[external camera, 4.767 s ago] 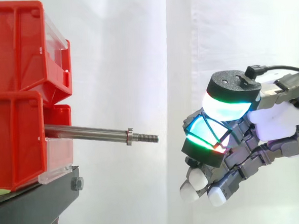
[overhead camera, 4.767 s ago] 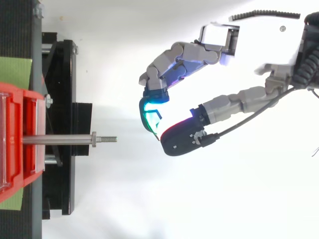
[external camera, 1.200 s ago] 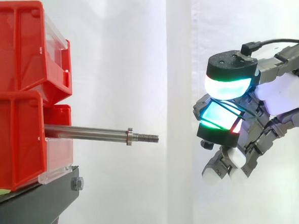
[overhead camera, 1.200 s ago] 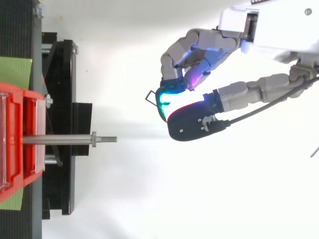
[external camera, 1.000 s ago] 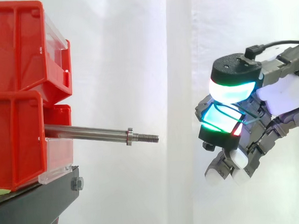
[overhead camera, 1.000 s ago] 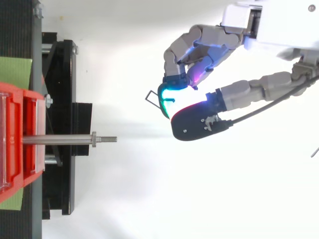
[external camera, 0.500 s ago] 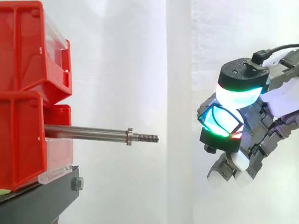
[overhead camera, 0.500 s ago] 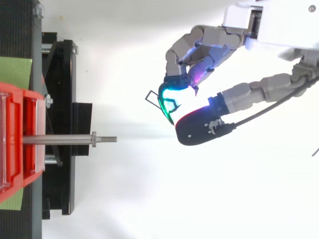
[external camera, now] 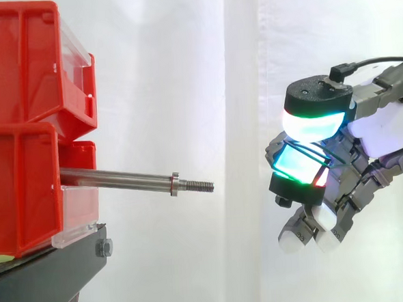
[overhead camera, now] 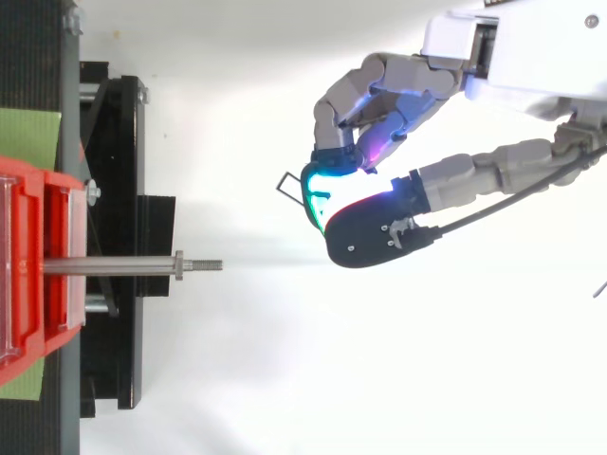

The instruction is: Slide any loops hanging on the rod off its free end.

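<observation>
We see the rod (external camera: 117,177) sticking out level from between the stacked red bins (external camera: 22,121), its free end pointing toward the right of the side view. A small collar (external camera: 175,183) sits near that end, and past it the tip is threaded (external camera: 201,186). The shaft is bare along its whole visible length, which we also make out from above (overhead camera: 114,266).

The hand (external camera: 385,129) hangs in the air well apart from the rod's tip, to the right of it in the side view and at about the rod's height. From above it lies off to one side of the rod's line rather than straight ahead of it. Its fingers are curled inward, and two glowing pads, one green-white (external camera: 314,125) and one cyan with a red edge (external camera: 295,166), press toward each other.

Between them we see a thin dark loop (overhead camera: 284,179) pinched fast. In the side view its wire crosses the face of the cyan pad as fine dark lines, and from above one angular corner of it juts out past the fingertips toward the bins. The loop touches nothing but the hand.

The bins stand on a black stand (external camera: 52,276) on the left, before the white curtain (external camera: 183,70)
</observation>
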{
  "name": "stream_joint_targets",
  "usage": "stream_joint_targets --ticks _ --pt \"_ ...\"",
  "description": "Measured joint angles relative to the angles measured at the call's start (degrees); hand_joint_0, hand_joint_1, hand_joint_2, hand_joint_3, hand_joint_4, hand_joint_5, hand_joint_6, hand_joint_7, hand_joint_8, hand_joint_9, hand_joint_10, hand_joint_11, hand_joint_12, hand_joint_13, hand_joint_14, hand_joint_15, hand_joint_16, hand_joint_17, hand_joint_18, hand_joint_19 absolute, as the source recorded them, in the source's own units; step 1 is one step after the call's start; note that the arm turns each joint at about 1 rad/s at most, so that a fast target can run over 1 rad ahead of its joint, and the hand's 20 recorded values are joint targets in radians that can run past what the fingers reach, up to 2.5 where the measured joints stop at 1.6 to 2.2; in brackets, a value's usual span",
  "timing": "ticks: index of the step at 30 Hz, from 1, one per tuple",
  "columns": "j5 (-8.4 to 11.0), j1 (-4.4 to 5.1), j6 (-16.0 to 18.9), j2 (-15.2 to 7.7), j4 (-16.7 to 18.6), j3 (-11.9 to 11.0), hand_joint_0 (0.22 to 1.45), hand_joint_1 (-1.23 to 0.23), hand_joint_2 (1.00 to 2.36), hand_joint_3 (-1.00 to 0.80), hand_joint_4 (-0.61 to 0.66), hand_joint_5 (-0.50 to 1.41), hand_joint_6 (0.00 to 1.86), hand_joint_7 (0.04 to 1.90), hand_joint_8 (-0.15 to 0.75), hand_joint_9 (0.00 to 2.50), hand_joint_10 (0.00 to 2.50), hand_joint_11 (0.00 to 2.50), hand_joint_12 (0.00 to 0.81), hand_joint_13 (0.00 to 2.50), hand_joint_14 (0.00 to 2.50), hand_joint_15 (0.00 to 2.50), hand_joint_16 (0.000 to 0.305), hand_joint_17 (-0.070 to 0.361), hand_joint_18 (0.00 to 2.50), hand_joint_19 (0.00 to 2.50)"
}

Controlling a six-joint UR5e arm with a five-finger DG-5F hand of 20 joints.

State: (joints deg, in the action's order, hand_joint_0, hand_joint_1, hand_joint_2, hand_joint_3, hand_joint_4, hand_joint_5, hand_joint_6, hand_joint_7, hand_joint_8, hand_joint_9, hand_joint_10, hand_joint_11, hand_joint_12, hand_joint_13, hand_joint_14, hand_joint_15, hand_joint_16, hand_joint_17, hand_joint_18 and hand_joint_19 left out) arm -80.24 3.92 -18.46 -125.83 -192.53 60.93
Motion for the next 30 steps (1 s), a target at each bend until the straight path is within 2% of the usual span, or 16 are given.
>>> stream_joint_targets --ticks 2,4,6,8,13,21,23,30 --pt "0.00 0.00 0.00 0.02 0.11 -0.01 0.56 -0.76 1.02 -0.17 0.08 -0.14 0.88 1.05 0.256 0.81 0.02 0.57 0.327 0.44 0.01 0.20 0.045 0.100 0.43 0.34" --pt "0.00 0.01 0.00 0.02 0.17 -0.01 0.57 -0.77 1.02 -0.17 0.06 -0.15 0.89 1.04 0.251 0.80 0.02 0.57 0.324 0.44 0.01 0.20 0.045 0.101 0.43 0.34" --pt "0.00 0.01 0.00 0.01 0.20 -0.01 0.59 -0.78 1.02 -0.25 0.08 -0.15 0.89 1.01 0.246 0.80 0.02 0.57 0.322 0.44 0.01 0.19 0.045 0.101 0.44 0.33" --pt "0.00 0.01 0.00 0.02 0.21 -0.02 0.59 -0.74 1.01 -0.37 0.09 -0.15 0.89 1.01 0.242 0.81 0.02 0.56 0.321 0.44 0.01 0.19 0.045 0.102 0.45 0.34" --pt "0.00 -0.01 0.00 0.00 0.22 -0.02 0.57 -0.58 1.00 -0.47 0.09 -0.13 0.88 1.06 0.240 0.85 0.02 0.56 0.318 0.45 0.01 0.19 0.045 0.101 0.44 0.34" --pt "0.00 -0.01 0.00 -0.02 0.22 -0.01 0.57 -0.52 1.00 -0.44 0.11 -0.12 0.89 1.05 0.243 0.86 0.02 0.56 0.317 0.44 0.01 0.19 0.043 0.097 0.41 0.35" --pt "0.00 0.01 0.00 0.00 0.22 0.00 0.57 -0.61 1.01 -0.37 0.11 -0.11 0.88 1.08 0.246 0.86 0.02 0.55 0.315 0.44 0.01 0.20 0.043 0.096 0.41 0.34" --pt "0.00 0.03 0.00 0.01 0.22 0.01 0.55 -0.75 1.02 -0.16 0.08 -0.09 0.88 1.11 0.249 0.88 0.02 0.55 0.321 0.47 0.01 0.21 0.043 0.097 0.44 0.33"
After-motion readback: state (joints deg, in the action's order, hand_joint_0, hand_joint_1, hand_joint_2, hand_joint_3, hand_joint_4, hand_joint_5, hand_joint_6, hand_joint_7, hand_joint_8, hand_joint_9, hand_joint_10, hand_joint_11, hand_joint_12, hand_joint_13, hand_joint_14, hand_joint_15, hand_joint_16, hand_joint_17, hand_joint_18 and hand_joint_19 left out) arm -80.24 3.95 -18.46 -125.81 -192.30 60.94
